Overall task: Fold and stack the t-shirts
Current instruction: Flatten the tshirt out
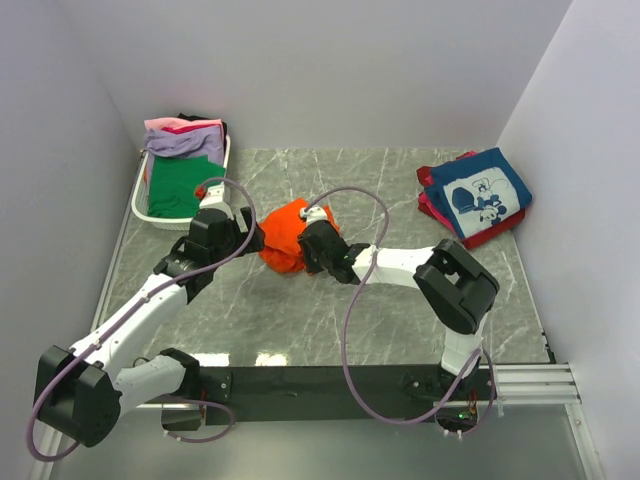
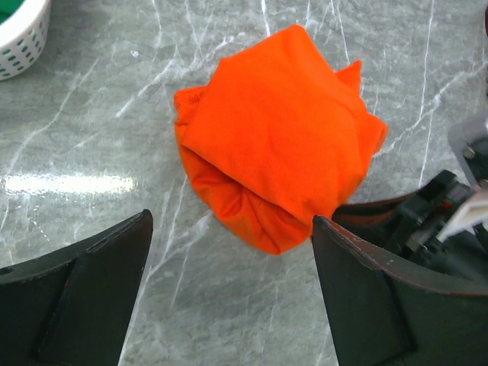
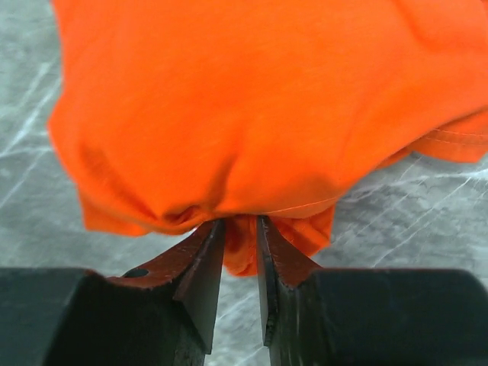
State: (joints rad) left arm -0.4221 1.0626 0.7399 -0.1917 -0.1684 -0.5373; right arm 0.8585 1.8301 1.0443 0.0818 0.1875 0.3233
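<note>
The orange t-shirt (image 1: 283, 240) lies bunched in a lump mid-table; it also shows in the left wrist view (image 2: 278, 133) and fills the right wrist view (image 3: 252, 99). My right gripper (image 3: 240, 229) is shut on a fold at the shirt's lower edge, reaching in from the right (image 1: 312, 247). My left gripper (image 2: 232, 229) is open and empty, just left of the shirt (image 1: 240, 232), its jaws apart above bare table. A folded navy t-shirt with white cartoon print (image 1: 483, 192) lies on red cloth at the back right. Green (image 1: 178, 185), lavender and pink t-shirts sit in the basket.
The white slatted basket (image 1: 141, 190) stands at the back left, and its corner shows in the left wrist view (image 2: 23, 46). White walls close in the grey marble table (image 1: 400, 310). Lilac cables loop over both arms.
</note>
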